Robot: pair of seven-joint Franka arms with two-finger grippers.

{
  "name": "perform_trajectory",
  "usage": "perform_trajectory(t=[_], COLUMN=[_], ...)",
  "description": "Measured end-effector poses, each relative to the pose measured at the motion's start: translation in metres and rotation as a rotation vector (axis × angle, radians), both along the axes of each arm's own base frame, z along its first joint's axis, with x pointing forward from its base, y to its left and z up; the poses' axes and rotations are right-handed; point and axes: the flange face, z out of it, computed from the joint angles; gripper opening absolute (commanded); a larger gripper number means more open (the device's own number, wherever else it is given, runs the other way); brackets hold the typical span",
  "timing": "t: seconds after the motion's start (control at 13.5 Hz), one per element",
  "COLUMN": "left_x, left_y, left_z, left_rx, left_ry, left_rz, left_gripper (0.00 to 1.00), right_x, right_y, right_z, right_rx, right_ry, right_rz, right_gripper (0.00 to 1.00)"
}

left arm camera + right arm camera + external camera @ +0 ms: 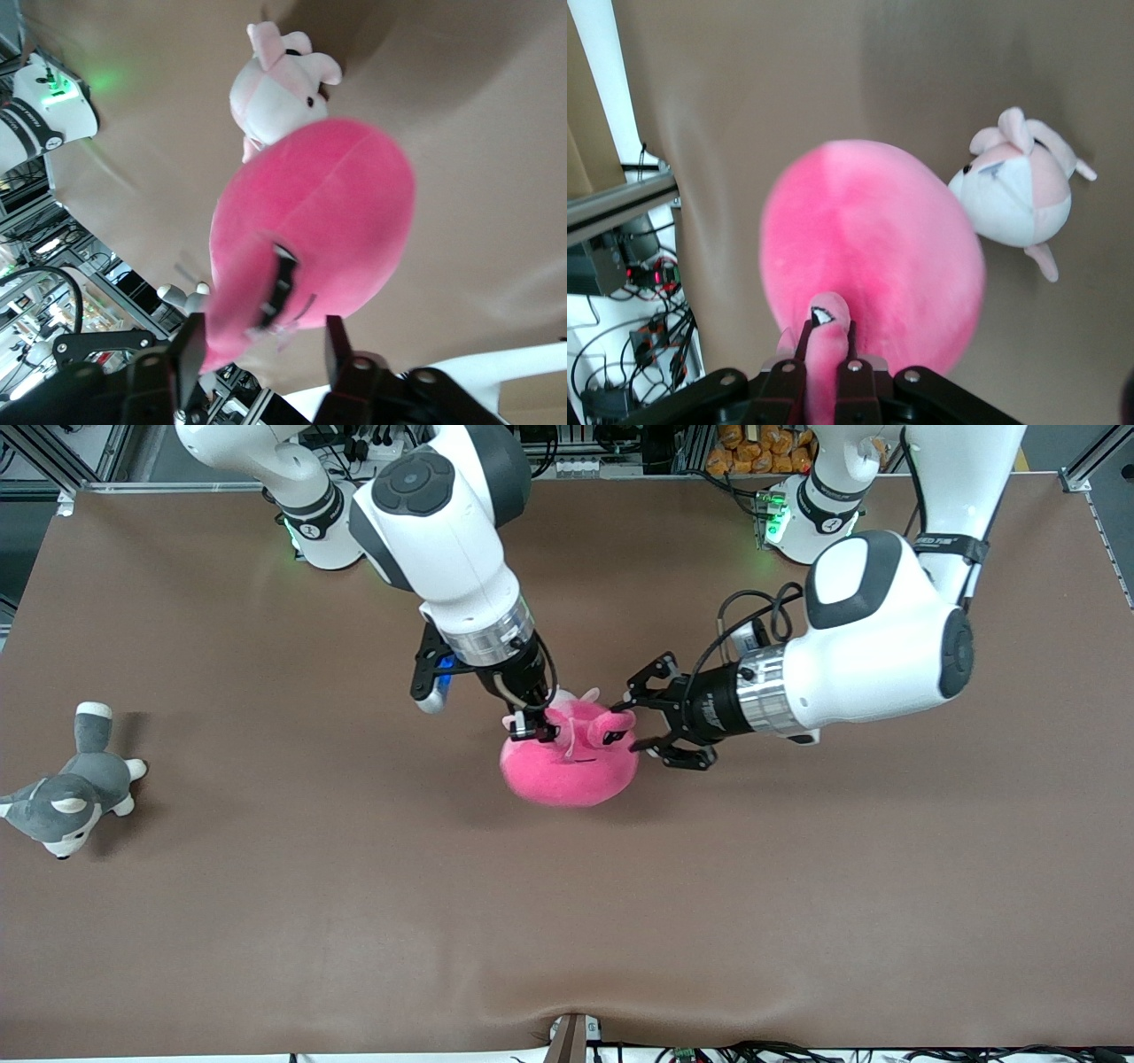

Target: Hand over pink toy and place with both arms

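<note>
The pink toy (pixel 567 771) hangs high above the middle of the table. My right gripper (pixel 534 726) is shut on one of its stalk eyes (pixel 828 314), and the round body (pixel 877 239) bulges out past the fingers. My left gripper (pixel 633 726) is level with the toy, at the side toward the left arm's end. It is open, with its fingers (pixel 190 345) spread on either side of the toy's (pixel 328 221) edge. The second stalk eye (pixel 611 731) points toward it.
A pale pink-and-white puppy plush (pixel 1019 190) lies on the table beside the toy, mostly hidden by it in the front view (pixel 586 693). A grey-and-white husky plush (pixel 66 793) lies near the right arm's end of the brown table (pixel 797 912).
</note>
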Motion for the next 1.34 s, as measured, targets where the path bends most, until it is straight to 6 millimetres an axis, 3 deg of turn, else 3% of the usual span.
perform_trajectory(t=[0.22, 0.37, 0.59, 0.82, 1.11, 1.19, 1.34], left_x=[0.005, 0.001, 0.009, 0.010, -0.015, -0.017, -0.019], left_y=[0.019, 0.038, 0.095, 0.143, 0.163, 0.176, 0.209], left_z=[0.033, 0.048, 0.042, 0.046, 0.075, 0.083, 0.096], left_rx=[0.140, 0.223, 0.271, 0.358, 0.425, 0.421, 0.404], left_ry=[-0.262, -0.385, -0.479, -0.565, -0.609, -0.626, -0.668], left_rz=[-0.158, -0.328, -0.630, -0.924, -1.281, -1.342, -1.443], left_gripper=[1.00, 1.00, 1.00, 1.00, 1.00, 1.00, 1.00], right_x=[0.008, 0.016, 0.038, 0.069, 0.087, 0.086, 0.080], right_y=[-0.033, -0.075, -0.153, -0.249, -0.400, -0.428, -0.462], right_z=[0.013, 0.021, 0.011, -0.035, -0.101, -0.115, -0.145], right_rx=[-0.045, -0.097, -0.188, -0.203, -0.132, -0.116, -0.096], right_ry=[0.050, 0.122, 0.245, 0.331, 0.406, 0.418, 0.428], right_rz=[-0.039, -0.085, -0.057, 0.051, 0.204, 0.228, 0.266], right_gripper=[0.00, 0.00, 0.00, 0.00, 0.00, 0.00, 0.00])
